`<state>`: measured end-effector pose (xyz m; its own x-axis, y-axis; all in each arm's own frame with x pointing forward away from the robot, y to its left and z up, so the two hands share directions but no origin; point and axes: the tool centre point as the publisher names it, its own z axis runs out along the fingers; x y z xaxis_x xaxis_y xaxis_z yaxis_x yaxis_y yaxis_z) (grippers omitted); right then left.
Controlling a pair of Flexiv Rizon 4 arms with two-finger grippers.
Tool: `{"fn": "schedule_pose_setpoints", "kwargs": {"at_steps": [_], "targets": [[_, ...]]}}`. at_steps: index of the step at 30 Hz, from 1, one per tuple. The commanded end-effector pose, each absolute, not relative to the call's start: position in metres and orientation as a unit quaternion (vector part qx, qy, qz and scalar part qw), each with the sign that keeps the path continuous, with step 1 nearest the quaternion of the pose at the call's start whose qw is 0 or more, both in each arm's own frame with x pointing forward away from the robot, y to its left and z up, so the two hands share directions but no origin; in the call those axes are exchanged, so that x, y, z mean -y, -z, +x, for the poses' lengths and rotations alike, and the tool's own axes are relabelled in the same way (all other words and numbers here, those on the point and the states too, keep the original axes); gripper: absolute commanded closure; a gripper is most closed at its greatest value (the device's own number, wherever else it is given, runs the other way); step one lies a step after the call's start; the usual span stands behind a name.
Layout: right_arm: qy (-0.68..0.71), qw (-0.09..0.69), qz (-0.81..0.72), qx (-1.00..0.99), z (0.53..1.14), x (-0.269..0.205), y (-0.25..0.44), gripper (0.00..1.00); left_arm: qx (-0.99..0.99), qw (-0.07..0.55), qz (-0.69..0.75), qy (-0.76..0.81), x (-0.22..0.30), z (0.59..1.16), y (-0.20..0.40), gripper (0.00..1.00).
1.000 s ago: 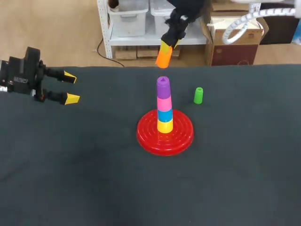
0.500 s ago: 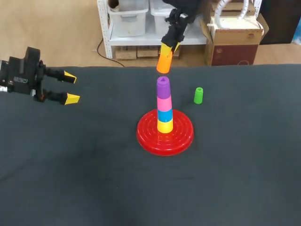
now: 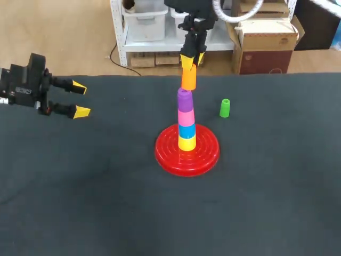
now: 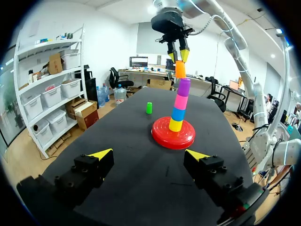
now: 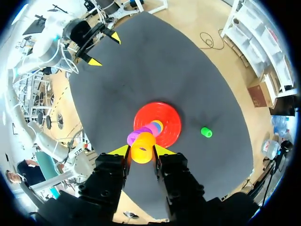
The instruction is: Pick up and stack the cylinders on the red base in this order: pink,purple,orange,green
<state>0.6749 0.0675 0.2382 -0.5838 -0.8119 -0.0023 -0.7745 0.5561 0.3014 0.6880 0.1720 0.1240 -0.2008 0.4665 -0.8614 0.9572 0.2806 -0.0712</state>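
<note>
Step in hand: seating the fifth piece. The right tool (image 3: 188, 63) is clamped on the upper end of the orange plastic cylinder (image 3: 187, 79), which hangs upright directly over the purple cylinder (image 3: 184, 99). Whether the two already touch cannot be told. The purple piece tops a column of pink, blue and yellow cylinders on the round red ridged base (image 3: 165, 154).

To do this well, line the orange axis up with the purple tip, as the right wrist view allows. Descend straight down without side push, since the slim column would probably tip. Let go only once the piece is seated.

The orange cylinder is short, smooth, slightly tapered and bright.

The small green cylinder (image 3: 225, 108) stands on the dark desk (image 3: 106, 202), near the base. The left tool (image 3: 80, 99) is spread wide and empty, well apart from the stack.
</note>
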Motion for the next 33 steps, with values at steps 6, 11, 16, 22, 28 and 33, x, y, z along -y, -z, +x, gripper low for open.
{"fn": "schedule_pose_setpoints", "kwargs": {"at_steps": [6, 11, 16, 22, 28, 33], "targets": [[0.130, 0.056, 0.462, 0.876, 0.671, -0.076, -0.237, 1.00, -0.703, 0.383, 0.505, 0.322, -0.173, 0.686, -0.123, 0.00], [0.116, 0.055, 0.461, 0.878, 0.661, -0.074, -0.236, 1.00, -0.703, 0.383, 0.505, 0.322, -0.173, 0.686, -0.123, 0.00], [0.089, 0.031, 0.453, 0.887, 0.652, -0.073, -0.236, 1.00, -0.703, 0.383, 0.505, 0.322, -0.173, 0.686, -0.123, 0.00], [0.048, 0.008, 0.449, 0.892, 0.647, -0.078, -0.231, 1.00, -0.703, 0.383, 0.505, 0.322, -0.173, 0.686, -0.123, 0.00], [0.042, -0.010, 0.436, 0.899, 0.644, -0.078, -0.222, 1.00, -0.703, 0.383, 0.505, 0.322, -0.173, 0.686, -0.123, 0.00], [0.037, -0.024, 0.418, 0.907, 0.639, -0.072, -0.217, 1.00, -0.703, 0.383, 0.505, 0.322, -0.173, 0.686, -0.123, 0.00]]}}
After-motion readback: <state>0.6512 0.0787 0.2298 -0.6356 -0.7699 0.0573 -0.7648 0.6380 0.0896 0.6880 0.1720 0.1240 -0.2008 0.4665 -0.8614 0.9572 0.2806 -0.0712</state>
